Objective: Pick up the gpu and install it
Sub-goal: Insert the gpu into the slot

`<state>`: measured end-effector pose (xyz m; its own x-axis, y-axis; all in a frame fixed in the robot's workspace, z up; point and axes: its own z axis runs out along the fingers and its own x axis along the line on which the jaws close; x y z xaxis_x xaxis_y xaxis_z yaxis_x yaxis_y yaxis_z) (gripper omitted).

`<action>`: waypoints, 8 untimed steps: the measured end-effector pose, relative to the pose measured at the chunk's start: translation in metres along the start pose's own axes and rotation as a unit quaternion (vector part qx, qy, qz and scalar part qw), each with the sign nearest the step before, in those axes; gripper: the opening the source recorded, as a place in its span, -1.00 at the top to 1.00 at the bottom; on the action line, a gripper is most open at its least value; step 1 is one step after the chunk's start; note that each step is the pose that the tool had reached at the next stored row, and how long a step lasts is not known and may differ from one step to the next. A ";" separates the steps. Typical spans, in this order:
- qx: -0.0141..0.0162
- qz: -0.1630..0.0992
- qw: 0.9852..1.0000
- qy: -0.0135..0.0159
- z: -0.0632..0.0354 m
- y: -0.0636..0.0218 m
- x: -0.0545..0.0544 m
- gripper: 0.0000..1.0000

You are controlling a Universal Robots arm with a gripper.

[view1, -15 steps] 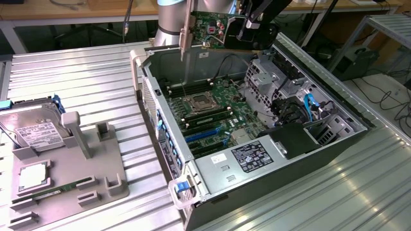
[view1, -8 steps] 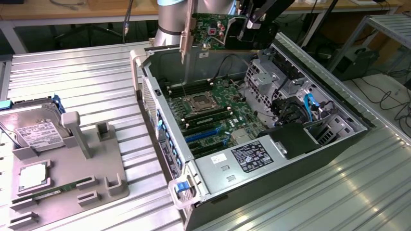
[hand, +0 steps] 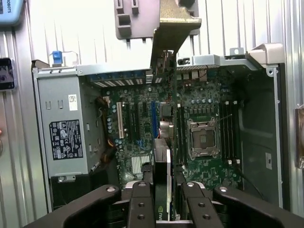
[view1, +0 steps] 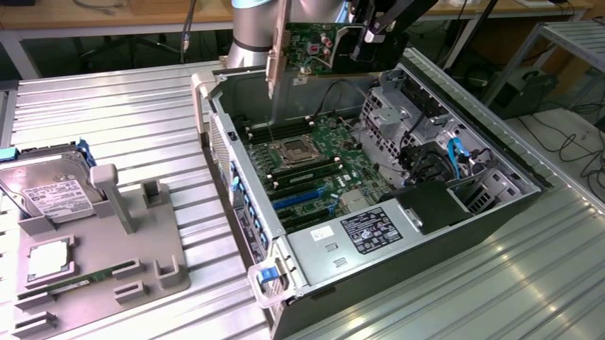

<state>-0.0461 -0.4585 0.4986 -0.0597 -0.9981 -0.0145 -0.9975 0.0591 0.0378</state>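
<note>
My gripper [view1: 372, 34] is shut on the gpu [view1: 307, 44] and holds it in the air above the far end of the open computer case [view1: 492, 212]. The card hangs on edge, showing a green circuit face and a long pale metal bracket [view1: 276, 67] pointing down. In the wrist view the gpu [hand: 162, 185] appears edge-on, clamped in the gripper [hand: 164, 209], whose black fingers [hand: 141, 204] press on both sides. Its bracket [hand: 173, 23] lies over the case's rear wall. Below it sit the motherboard [hand: 202, 107] and the blue expansion slots [hand: 153, 118].
The power supply [view1: 369, 230] fills the case's near corner, and drive cages with blue cables [view1: 454, 163] line the exterior view's right. On that view's left, a grey fixture tray [view1: 175, 265] holds a hard drive [view1: 47, 191] and a green memory stick [view1: 90, 276]. Ribbed metal tabletop surrounds everything.
</note>
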 end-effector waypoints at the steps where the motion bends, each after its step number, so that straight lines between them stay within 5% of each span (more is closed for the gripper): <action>1: 0.000 -0.005 1.000 0.000 0.0000 0.0000 0.000 0.46; 8: -0.001 -0.042 0.999 0.002 0.0000 0.0001 0.000 0.46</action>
<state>-0.0462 -0.4585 0.4986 0.0251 -0.9996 -0.0144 -0.9990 -0.0257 0.0378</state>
